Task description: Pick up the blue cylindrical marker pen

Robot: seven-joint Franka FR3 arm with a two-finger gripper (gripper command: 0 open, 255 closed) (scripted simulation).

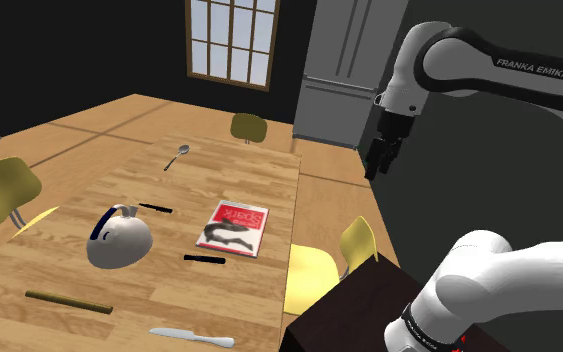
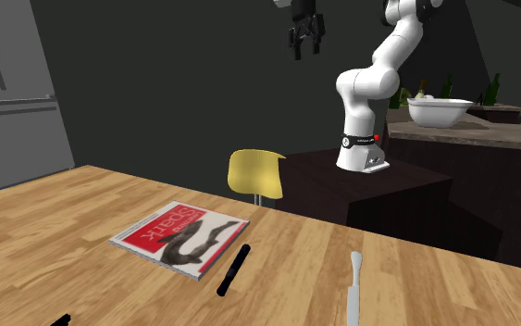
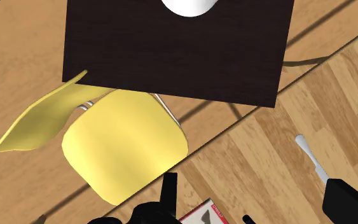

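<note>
Black marker pen (image 1: 204,259) far from tool (image 1: 375,168)

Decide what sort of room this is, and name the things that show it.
Probably a home dining room or kitchen-diner: a long wooden table with yellow chairs around it, a spoon and a knife lying on it, and a paned window behind.
</note>
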